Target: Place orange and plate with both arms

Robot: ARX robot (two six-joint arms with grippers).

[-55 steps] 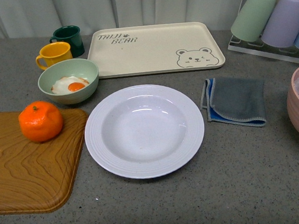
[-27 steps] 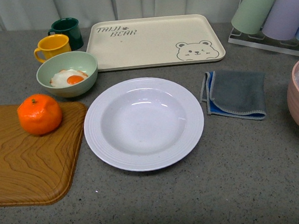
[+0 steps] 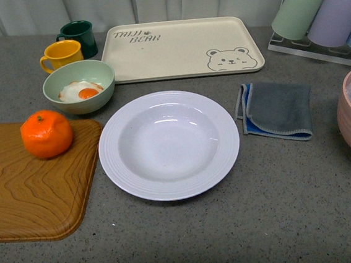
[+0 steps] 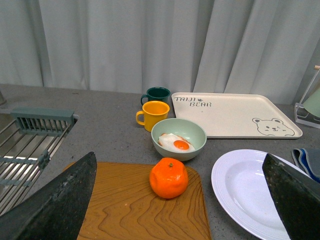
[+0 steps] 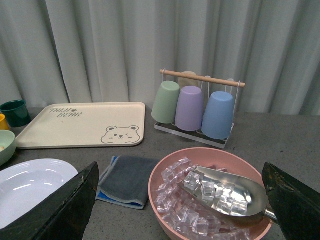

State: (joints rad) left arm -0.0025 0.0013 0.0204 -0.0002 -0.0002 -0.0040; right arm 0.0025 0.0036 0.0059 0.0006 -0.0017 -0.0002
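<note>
On the grey speckled counter, toward the robot's left, lies a brown wood-grain cutting board (image 3: 25,189), and the lumpy bright orange fruit (image 3: 46,133) sits on its far right corner, stem dot up. Just beside the board's right edge rests the large round white deep plate (image 3: 169,146) with its ridged rim, upright and with nothing in it; the orange and plate stand apart. Behind the orange is a pale green bowl (image 3: 80,106) holding a fried egg, then a yellow mug (image 3: 62,55) and a dark green mug (image 3: 79,38). A cream rectangular bear-print tray (image 3: 180,50) lies behind the plate, and a folded grey cloth (image 3: 277,110) lies to the plate's right. Further right, a pink bowl (image 5: 165,175) holds ice cubes and a metal scoop (image 5: 225,192).

Neither arm appears in the front view. The left gripper (image 4: 177,155) shows its dark fingers spread wide with nothing between them, short of the board. The right gripper (image 5: 180,164) is likewise spread wide and grasps nothing, short of the pink bowl.
</note>
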